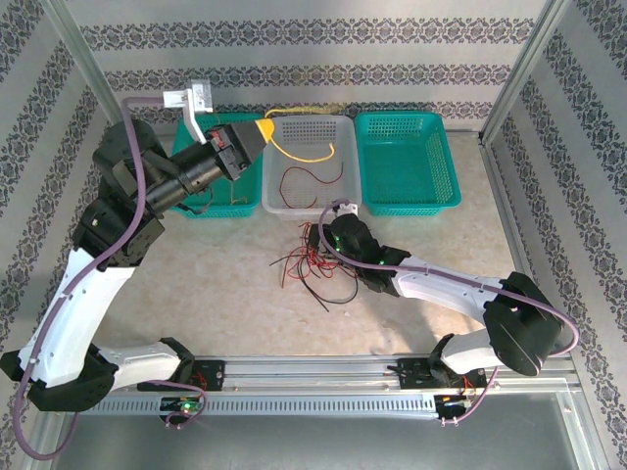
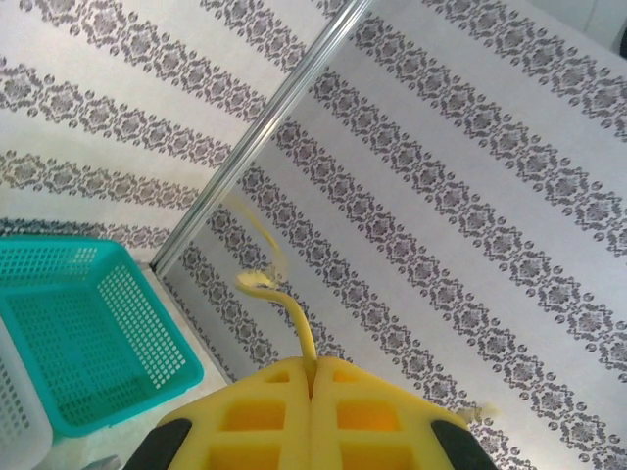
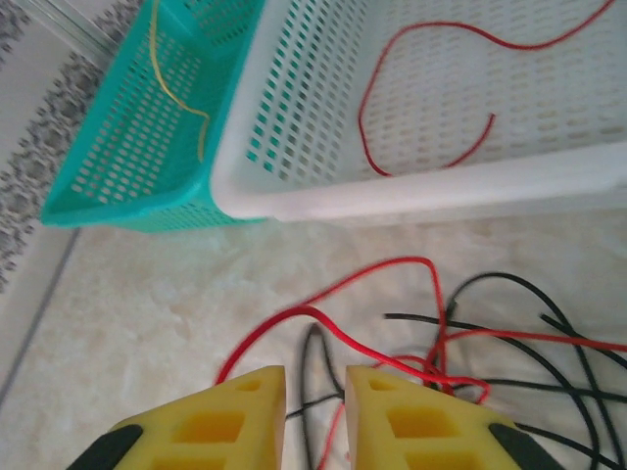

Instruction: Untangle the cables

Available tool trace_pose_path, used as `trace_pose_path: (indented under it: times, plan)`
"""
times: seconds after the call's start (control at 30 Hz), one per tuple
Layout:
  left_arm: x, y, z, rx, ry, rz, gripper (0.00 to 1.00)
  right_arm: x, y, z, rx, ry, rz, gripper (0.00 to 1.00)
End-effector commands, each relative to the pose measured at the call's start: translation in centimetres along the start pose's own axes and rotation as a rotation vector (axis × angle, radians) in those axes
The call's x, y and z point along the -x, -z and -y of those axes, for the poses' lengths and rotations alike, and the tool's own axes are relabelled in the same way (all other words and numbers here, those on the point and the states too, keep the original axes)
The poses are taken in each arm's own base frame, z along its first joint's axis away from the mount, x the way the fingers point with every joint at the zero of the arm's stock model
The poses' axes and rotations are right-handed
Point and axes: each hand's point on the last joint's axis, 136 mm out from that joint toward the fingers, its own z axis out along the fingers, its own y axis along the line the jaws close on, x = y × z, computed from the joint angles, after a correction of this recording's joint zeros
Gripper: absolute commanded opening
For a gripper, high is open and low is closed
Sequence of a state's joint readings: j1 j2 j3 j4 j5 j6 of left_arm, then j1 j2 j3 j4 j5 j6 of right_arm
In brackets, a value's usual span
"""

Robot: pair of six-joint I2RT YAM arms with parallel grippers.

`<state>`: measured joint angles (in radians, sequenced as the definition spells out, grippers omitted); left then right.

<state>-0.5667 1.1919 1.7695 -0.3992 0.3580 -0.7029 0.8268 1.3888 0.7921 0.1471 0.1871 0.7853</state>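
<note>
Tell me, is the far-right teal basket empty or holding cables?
Empty. The far-right teal basket has a bare mesh floor seen from above; nothing lies inside.

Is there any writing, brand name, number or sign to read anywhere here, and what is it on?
No readable text anywhere.
Teal basket, white basket, left arm, right arm: no lettering visible.
Wallpaper bands: ornament, not writing.
Green lights at the arm bases: lamps, no label legible.
</note>
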Motion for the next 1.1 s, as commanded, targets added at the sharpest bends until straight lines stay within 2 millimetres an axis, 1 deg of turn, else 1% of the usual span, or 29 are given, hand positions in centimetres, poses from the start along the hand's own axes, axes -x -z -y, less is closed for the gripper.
trace_pose_path:
  times: [0.0,0.1,0.2,0.27,0.37,0.43,0.5,0.57,0.7,0.8,0.93,1.03,1.07]
  plan:
    - [1.9,0.8,0.7,0.008,-0.056,0.04,0.0,-1.6,-0.1,2.4,-0.097,0.021,-0.073,0.2]
    - [2.3,1.1,-0.1,0.07,-0.091,0.043,0.0,-3.0,0.0,2.8,-0.092,0.004,-0.121,0.19]
    - [2.5,1.3,-2.1,0.168,-0.125,0.042,0.0,-3.7,0.5,3.0,-0.078,-0.028,-0.142,0.2]
    - [2.9,1.5,-3.6,0.231,-0.146,0.054,0.0,-4.1,1.1,3.0,-0.063,-0.043,-0.158,0.27]
    - [3.5,1.5,-6.1,0.317,-0.193,0.078,0.0,-4.3,2.3,3.1,-0.066,-0.045,-0.17,0.47]
    - [4.1,1.3,-7.8,0.361,-0.23,0.104,0.0,-4.0,3.4,3.4,-0.081,-0.045,-0.162,0.58]
    - [4.8,1.1,-9.8,0.403,-0.246,0.137,0.0,-3.4,4.5,3.6,-0.088,-0.048,-0.143,0.62]
    - [5.7,0.8,-11.3,0.423,-0.268,0.173,0.0,-2.7,5.6,3.5,-0.08,-0.047,-0.125,0.64]
    - [7.2,0.3,-15.7,0.506,-0.278,0.192,0.0,-1.4,7.6,3.2,-0.073,-0.041,-0.091,0.66]
    - [7.7,0.0,-19.2,0.552,-0.326,0.211,0.0,-0.8,8.5,3.2,-0.068,-0.043,-0.075,0.68]
    - [7.5,-0.3,-24.8,0.583,-0.323,0.214,0.0,-0.9,9.0,3.5,-0.075,-0.044,-0.081,0.7]
    - [7.2,-0.2,-28.8,0.601,-0.314,0.227,0.0,-1.1,9.2,3.5,-0.073,-0.044,-0.094,0.7]
    - [7.1,-0.1,-29.8,0.607,-0.308,0.23,0.0,-1.2,9.2,3.5,-0.071,-0.044,-0.097,0.7]
